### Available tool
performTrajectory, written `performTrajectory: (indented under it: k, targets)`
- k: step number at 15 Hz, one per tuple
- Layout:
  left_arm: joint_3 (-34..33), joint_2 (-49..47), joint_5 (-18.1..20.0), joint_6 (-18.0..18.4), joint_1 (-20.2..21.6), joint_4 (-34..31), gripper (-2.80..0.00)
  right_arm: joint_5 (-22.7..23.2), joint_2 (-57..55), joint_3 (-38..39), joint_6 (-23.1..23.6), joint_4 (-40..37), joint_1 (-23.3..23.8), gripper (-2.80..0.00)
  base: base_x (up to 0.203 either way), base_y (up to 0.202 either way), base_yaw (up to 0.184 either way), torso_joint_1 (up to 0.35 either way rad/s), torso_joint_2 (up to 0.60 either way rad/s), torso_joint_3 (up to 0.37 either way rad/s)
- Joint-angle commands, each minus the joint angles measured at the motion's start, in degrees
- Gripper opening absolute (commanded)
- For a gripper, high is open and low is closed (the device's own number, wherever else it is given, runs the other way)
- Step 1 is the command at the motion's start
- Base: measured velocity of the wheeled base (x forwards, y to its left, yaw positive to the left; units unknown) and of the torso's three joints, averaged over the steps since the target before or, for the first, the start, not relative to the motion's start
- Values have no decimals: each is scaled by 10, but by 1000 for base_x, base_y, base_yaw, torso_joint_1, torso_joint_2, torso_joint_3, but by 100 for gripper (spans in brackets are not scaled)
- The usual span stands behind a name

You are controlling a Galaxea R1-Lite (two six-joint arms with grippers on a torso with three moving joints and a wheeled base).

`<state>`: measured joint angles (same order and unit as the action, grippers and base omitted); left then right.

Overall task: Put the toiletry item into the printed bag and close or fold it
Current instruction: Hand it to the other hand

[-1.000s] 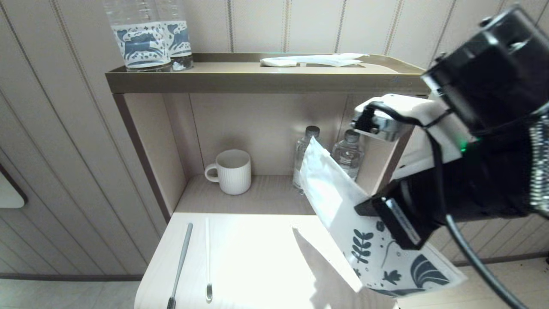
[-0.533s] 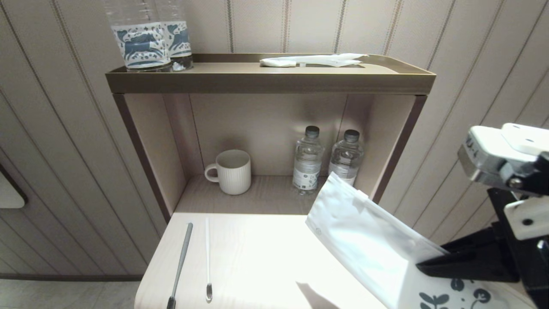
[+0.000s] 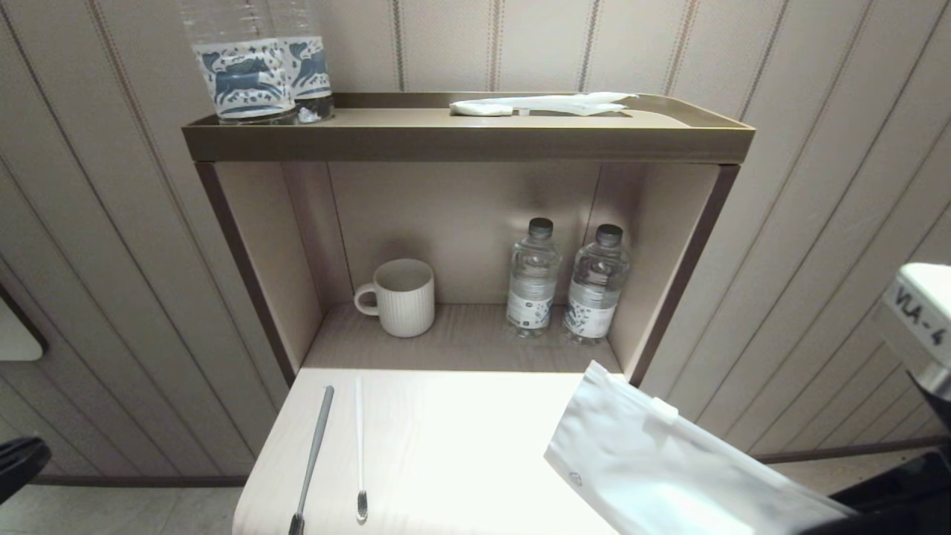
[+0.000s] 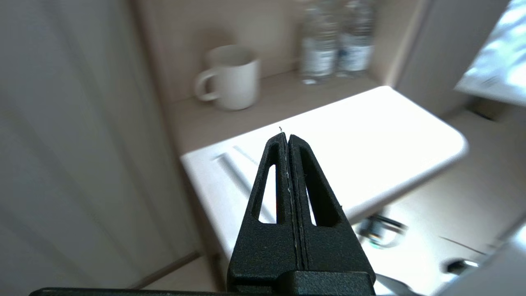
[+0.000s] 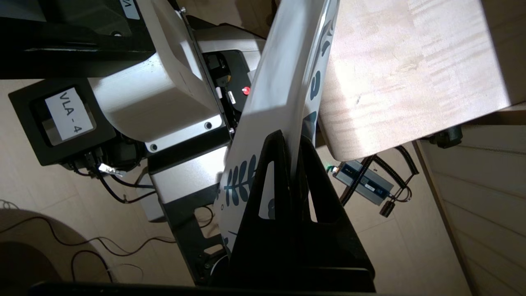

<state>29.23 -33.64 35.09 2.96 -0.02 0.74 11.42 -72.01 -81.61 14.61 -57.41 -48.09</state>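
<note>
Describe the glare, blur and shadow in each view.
Head view: glare washes out the pale wooden tabletop. Left wrist view: the white ribbed mug and clear bottles are blurred, tabletop overexposed. Right wrist view: the right gripper, pinching the printed white plastic bag, sits in dark shadow.

Glossy white plastic printed bag (image 3: 669, 475); matt black, grainy fingers (image 5: 287, 164); pale, smooth wood-grain table (image 3: 446, 446); ribbed ceramic mug (image 3: 401, 297); clear plastic bottles (image 3: 532, 279).

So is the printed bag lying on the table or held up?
Held up: the right gripper is shut on the printed bag, which overhangs the table edge.
</note>
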Motion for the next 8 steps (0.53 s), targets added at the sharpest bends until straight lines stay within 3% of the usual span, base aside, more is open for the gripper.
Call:
performTrajectory:
  k: [1,3,5,8]
  targets:
    - [61,-130,80,1,-8,-2,-280,1,-20,-14,3,-6,-20,-280,0,0,0,0,0,0]
    - [103,-198,112,2,-44,-4,-280,2,-34,-24,4,-3,-41,-280,0,0,0,0,0,0]
    - [134,-246,122,5,-117,-4,-280,7,-51,-50,5,-5,-59,-280,0,0,0,0,0,0]
    - [159,-299,127,42,-202,-3,-280,12,-94,-97,5,-11,-92,-280,0,0,0,0,0,0]
